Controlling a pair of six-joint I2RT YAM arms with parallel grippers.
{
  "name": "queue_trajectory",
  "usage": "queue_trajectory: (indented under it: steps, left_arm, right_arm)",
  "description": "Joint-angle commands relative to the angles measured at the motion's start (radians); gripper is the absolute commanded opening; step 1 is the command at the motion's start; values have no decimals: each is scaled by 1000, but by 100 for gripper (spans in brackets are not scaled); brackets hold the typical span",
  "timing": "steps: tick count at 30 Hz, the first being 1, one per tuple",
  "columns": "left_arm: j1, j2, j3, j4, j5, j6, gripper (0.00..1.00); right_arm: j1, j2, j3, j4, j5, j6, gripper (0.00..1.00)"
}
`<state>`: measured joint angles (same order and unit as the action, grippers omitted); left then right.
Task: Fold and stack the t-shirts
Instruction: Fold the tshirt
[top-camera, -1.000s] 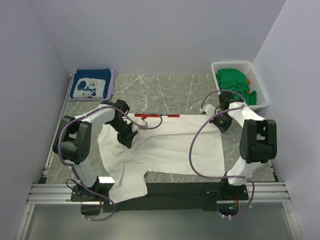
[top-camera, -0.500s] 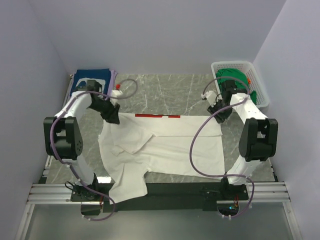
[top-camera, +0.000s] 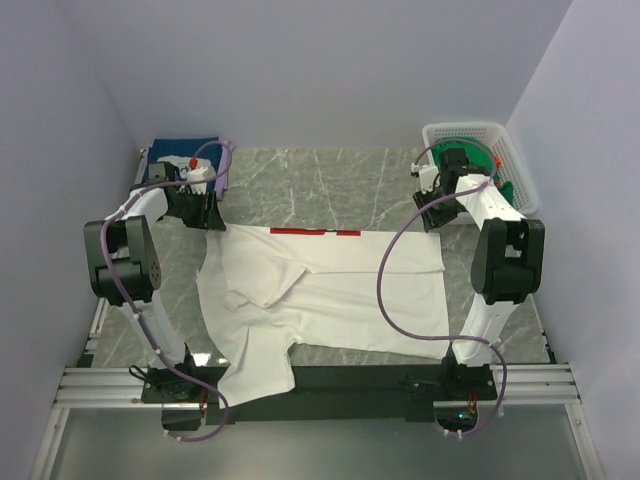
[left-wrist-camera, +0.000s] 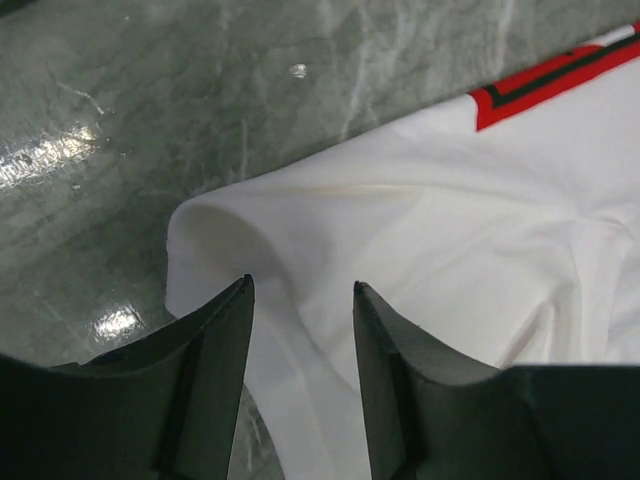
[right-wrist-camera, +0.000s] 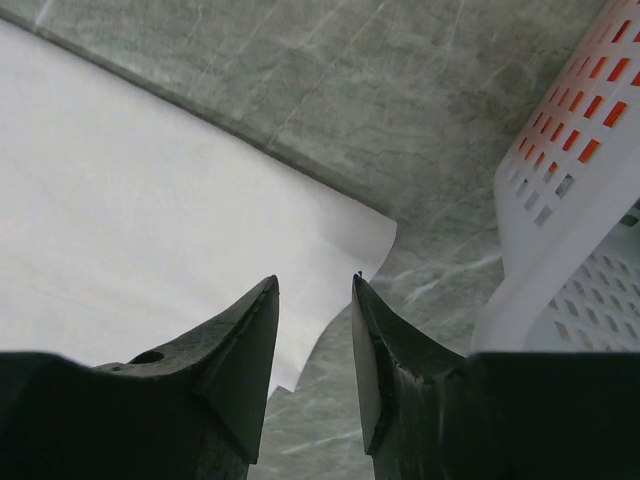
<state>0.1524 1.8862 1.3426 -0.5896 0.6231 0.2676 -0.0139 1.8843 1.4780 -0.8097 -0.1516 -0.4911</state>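
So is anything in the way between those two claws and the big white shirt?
Nothing visible. The left gripper and right gripper hang open right over the far corners of the white t-shirt; the basket sits off to the side.

We find nothing readable: the red print (left-wrist-camera: 545, 80) on the white t-shirt (top-camera: 330, 290), ahead of the left tool (left-wrist-camera: 302, 288), cannot be made out.

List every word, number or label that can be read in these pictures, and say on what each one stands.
No text can be read.
On the white t-shirt, a red print strip shows at the far edge; its letters are not legible.
The navy t-shirt is mostly hidden by the left arm; no print visible.
The basket shows no label.
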Motion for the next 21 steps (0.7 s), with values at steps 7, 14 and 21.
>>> queue_trajectory:
  steps: [7, 14, 21]
  left_arm:
    - [12, 117, -22, 122, 111, -140, 49]
    - [21, 113, -48, 154, 187, -156, 39]
    - [32, 90, -49, 157, 211, -166, 39]
  right_arm:
    - [-9, 13, 19, 38, 9, 138, 44]
    - [-12, 7, 28, 15, -5, 155, 47]
    - [-26, -2, 38, -5, -17, 152, 47]
